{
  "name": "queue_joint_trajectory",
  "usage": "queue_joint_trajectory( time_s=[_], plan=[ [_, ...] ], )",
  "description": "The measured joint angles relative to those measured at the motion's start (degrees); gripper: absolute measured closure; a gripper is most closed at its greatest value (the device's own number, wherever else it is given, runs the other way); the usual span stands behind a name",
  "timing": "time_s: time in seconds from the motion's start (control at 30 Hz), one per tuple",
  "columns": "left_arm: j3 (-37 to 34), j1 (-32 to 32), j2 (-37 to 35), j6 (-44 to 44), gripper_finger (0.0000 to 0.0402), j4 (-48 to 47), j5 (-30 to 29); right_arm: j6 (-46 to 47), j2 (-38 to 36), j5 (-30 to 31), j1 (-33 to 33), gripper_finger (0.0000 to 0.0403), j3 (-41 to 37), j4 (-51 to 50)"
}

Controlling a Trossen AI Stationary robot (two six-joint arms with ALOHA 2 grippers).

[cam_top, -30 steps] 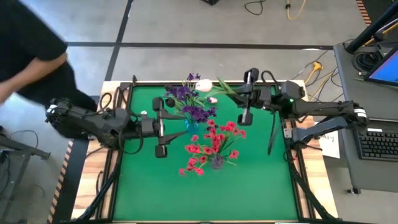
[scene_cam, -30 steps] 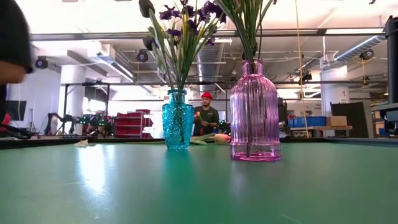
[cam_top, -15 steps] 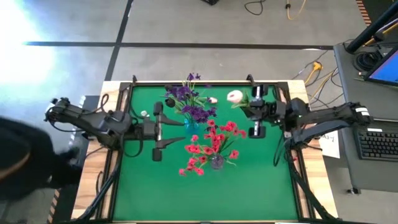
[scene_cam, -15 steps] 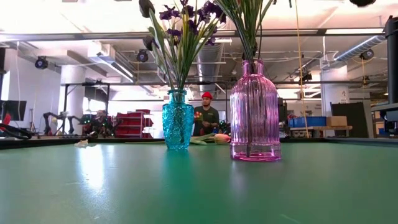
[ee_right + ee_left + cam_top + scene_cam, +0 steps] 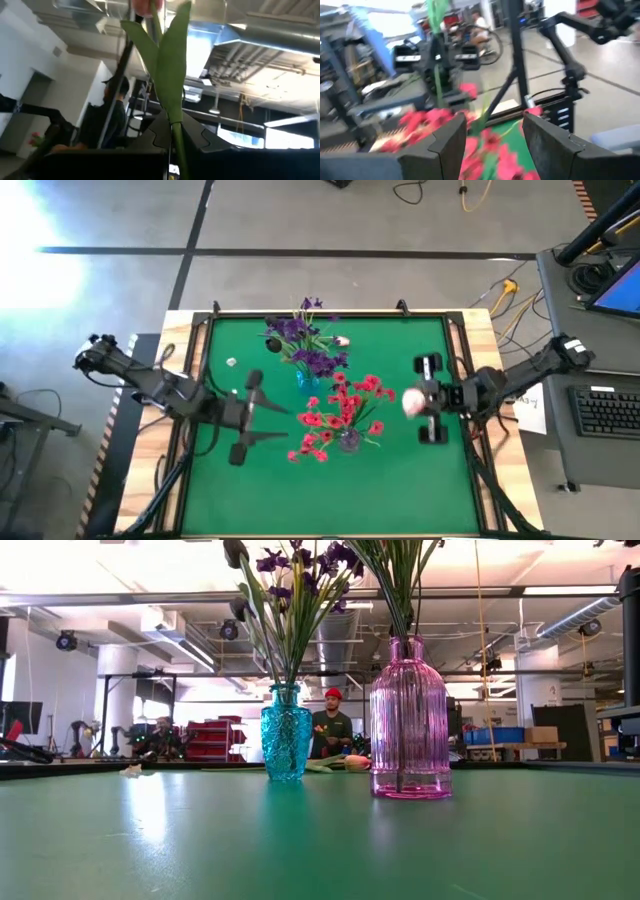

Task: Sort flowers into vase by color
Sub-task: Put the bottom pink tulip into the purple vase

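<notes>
- The green-covered table [image 5: 400, 490] with a pale wooden rim carries two vases near its middle.
- The left arm's dark two-fingered tool [image 5: 250, 417] hangs over the table's left half, just left of the red blossoms; its fingers [image 5: 445, 147] stand apart with nothing between them.
- The right arm's dark two-fingered tool [image 5: 428, 399] sits over the table's right side, right of the red blossoms. Its fingers are closed on the green stem of a white-pink tulip bud [image 5: 412, 402], which the right wrist view shows rising from between them with two green leaves.
- The ribbed pink glass bottle vase [image 5: 409, 722] stands nearer the front of the table and holds the long-stemmed red blossom clusters [image 5: 340, 412], which spread out over it.
- The textured teal glass vase [image 5: 287, 732] stands just behind it, toward the table's far edge, apart from the pink one, holding the purple blossom clusters [image 5: 300, 340].
- Another small white-pink bud [image 5: 343, 340] lies beside the purple blossoms near the far edge.
- Beyond the table, the low view shows a person in a red cap [image 5: 331, 724] in the room.
</notes>
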Motion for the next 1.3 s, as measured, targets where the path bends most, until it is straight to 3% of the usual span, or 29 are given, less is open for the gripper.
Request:
queue_joint_trajectory(
  time_s=[0.3, 0.67, 0.83, 1.07, 1.3],
  plan=[
    [-0.07, 0.0, 10.53, 6.09, 0.0217, 18.11, 1.78, -7.75, 3.66, 1.83, 13.47, 0.0394, 3.73, 0.96],
    [-0.07, 0.5, 20.81, 11.7, 0.0217, 39.18, 1.17, -9.42, 19.47, 3.46, 15.77, 0.0394, 19.96, 1.0],
    [-0.07, 0.5, 21.82, 11.38, 0.0217, 41.6, -1.25, -7.85, 27.66, 4.93, 15.79, 0.0394, 28.91, 0.76],
    [-0.07, 0.15, 21.8, 8.75, 0.0217, 41.49, 5.59, -5.72, 36.31, 5.52, 15.77, 0.0394, 39.8, -0.62],
    [-0.07, 0.17, 21.8, 6.94, 0.0217, 41.96, 9.97, -10.88, 42.17, 12.77, 15.24, 0.0394, 47.28, -0.46]
  ],
)
